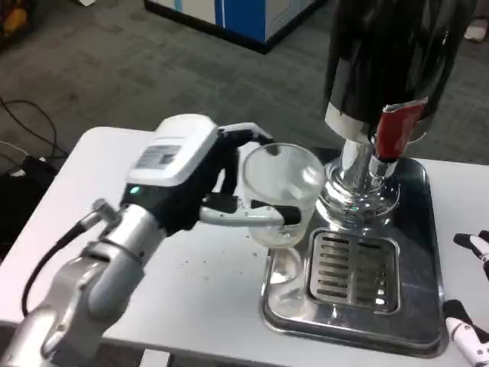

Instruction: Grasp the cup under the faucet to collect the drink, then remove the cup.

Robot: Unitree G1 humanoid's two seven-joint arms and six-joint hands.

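A clear plastic cup is held upright in my left hand, with fingers wrapped around its near and far sides. The cup hangs just above the left edge of the steel drip tray, left of the slotted grate. The dispenser is a dark cylinder on a chrome base, and its red tap lever and chrome spout stand to the right of the cup. Whether the cup holds any drink is unclear. My right hand shows at the picture's right edge, fingers apart and holding nothing.
The white table extends to the left, with small dark specks near the tray. Cables lie on the grey floor beyond the table's left edge. A blue and white cabinet stands at the back.
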